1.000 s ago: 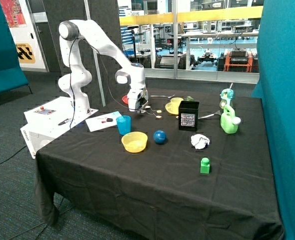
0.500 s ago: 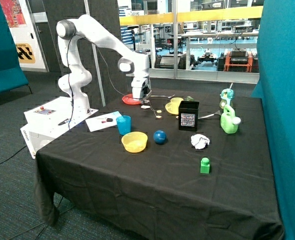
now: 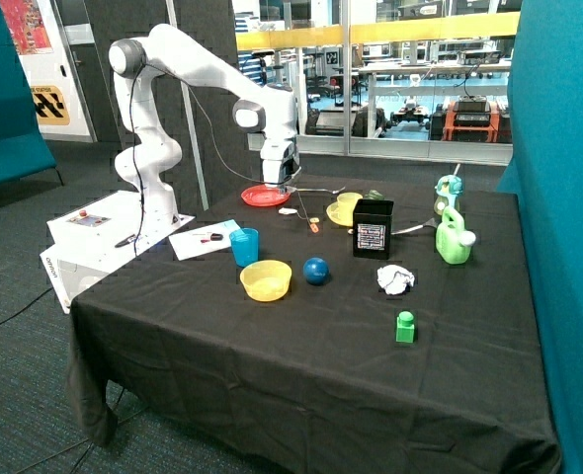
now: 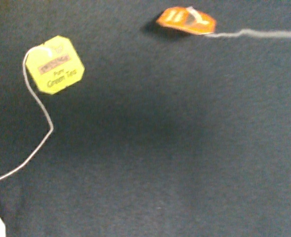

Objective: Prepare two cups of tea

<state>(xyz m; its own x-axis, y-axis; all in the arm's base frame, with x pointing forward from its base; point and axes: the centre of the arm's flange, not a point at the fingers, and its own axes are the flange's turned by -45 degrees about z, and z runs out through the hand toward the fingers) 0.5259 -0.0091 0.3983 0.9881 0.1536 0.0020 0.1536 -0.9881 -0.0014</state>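
My gripper [image 3: 281, 184] hangs above the table by the red plate [image 3: 265, 196]. It is shut on a tea bag. That bag's thin string [image 3: 304, 207] slopes down to an orange tag [image 3: 314, 227], which also shows in the wrist view [image 4: 186, 20]. A second white tea bag [image 3: 288, 210] lies on the cloth below. Its string and yellow tag [image 4: 55, 64] show in the wrist view. The blue tumbler [image 3: 244, 246] stands near the yellow bowl [image 3: 266, 279]. The yellow cup on its saucer [image 3: 347, 208] stands behind the black box [image 3: 373, 229].
A blue ball [image 3: 316, 270], a crumpled paper ball [image 3: 395, 279] and a green block [image 3: 405, 327] lie toward the front. A green watering can [image 3: 454, 237] stands at the far side. A sheet of paper [image 3: 203, 238] lies by the tumbler.
My gripper has risen from the cloth beside the tea bags to above the red plate's edge. One string now trails up from the table, and its tag shows orange.
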